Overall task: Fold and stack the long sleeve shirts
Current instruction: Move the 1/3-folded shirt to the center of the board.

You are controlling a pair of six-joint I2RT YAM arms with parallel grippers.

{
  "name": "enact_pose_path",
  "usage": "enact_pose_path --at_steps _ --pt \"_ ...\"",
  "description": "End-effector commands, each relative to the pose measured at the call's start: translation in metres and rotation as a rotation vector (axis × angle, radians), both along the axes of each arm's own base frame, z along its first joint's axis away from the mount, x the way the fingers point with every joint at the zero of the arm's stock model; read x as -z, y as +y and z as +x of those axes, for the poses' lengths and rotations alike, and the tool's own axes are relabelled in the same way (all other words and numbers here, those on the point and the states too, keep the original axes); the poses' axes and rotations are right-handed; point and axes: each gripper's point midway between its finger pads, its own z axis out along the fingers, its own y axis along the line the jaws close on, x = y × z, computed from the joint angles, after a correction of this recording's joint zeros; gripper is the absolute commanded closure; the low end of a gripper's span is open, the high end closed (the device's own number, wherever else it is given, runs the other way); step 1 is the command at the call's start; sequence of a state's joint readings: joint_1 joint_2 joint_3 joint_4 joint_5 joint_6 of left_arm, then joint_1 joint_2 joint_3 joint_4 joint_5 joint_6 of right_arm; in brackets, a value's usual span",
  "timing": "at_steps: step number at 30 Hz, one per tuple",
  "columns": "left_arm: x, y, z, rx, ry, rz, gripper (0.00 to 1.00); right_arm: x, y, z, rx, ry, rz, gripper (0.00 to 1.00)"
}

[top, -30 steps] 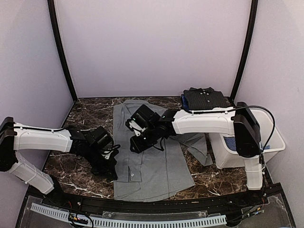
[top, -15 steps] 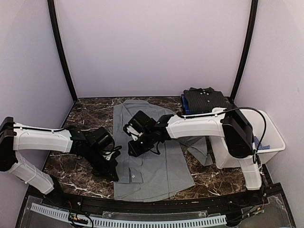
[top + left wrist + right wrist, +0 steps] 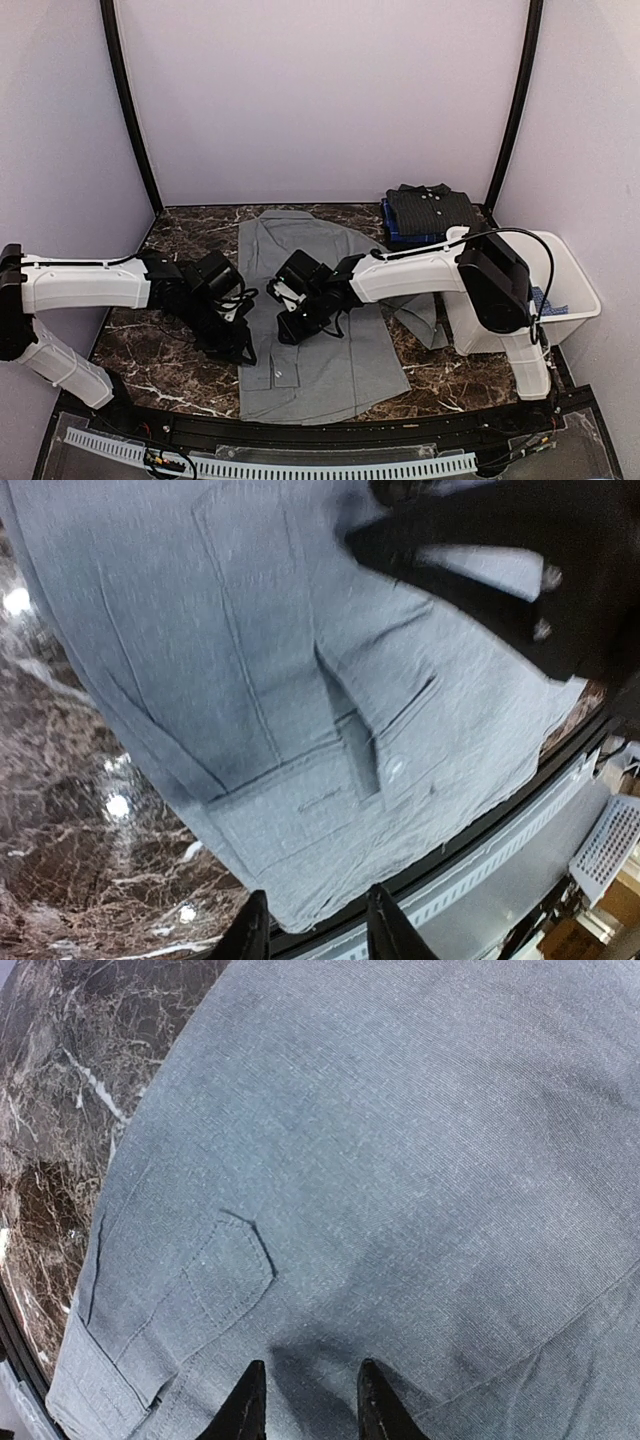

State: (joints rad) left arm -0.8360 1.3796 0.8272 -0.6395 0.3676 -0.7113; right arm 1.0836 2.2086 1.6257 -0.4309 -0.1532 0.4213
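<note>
Your grey shirt (image 3: 335,365) lies spread flat in the middle of the dark marble table (image 3: 165,372), collar toward the back wall and hem at the near edge. One sleeve is folded in along the shirt's left side, and its buttoned cuff (image 3: 372,765) shows in the left wrist view.

Your left claw (image 3: 312,935) sits low at the shirt's left edge, over the folded sleeve. Its fingers (image 3: 250,936) stand partly apart with nothing between them; the shirt, bare marble and the table's edge show past the tips.

Your right claw (image 3: 308,1405) is over the middle of the same shirt, close beside the left one. It too is partly open, and the cloth under it lies smooth, not pinched, with the sleeve's stitched cuff opening just ahead of the tips.

The folded dotted shirt (image 3: 432,210) rests at the back right corner of the table, a blue edge showing beneath it. Next to it, on the right, stands a white tub (image 3: 570,265) with some blue patterned cloth (image 3: 546,300) inside.
</note>
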Motion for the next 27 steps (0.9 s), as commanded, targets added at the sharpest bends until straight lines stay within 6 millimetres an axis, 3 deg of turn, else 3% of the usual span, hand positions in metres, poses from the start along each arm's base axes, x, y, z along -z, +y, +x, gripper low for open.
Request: enact_pose_path --at_steps 1,7,13,17,23,27 --pt "-0.024 0.009 0.042 -0.097 -0.136 0.046 0.66 -0.012 0.003 -0.001 -0.003 -0.011 0.036 0.71" --pt "-0.043 -0.004 0.114 -0.227 -0.252 -0.087 0.69 -0.065 -0.007 0.026 0.067 -0.092 0.119 0.7" --pt "-0.027 -0.041 0.163 -0.222 -0.272 -0.137 0.73 -0.111 -0.04 0.068 0.206 -0.221 0.176 0.62" --pt "0.002 -0.045 0.173 -0.246 -0.237 -0.111 0.74 -0.135 -0.07 0.093 0.307 -0.333 0.167 0.57" --pt "0.056 -0.014 0.153 -0.28 -0.126 -0.048 0.75 -0.161 -0.108 0.116 0.401 -0.396 0.211 0.55" --pt "0.073 0.009 0.148 -0.294 -0.096 0.009 0.76 -0.163 -0.117 0.121 0.419 -0.41 0.201 0.55"
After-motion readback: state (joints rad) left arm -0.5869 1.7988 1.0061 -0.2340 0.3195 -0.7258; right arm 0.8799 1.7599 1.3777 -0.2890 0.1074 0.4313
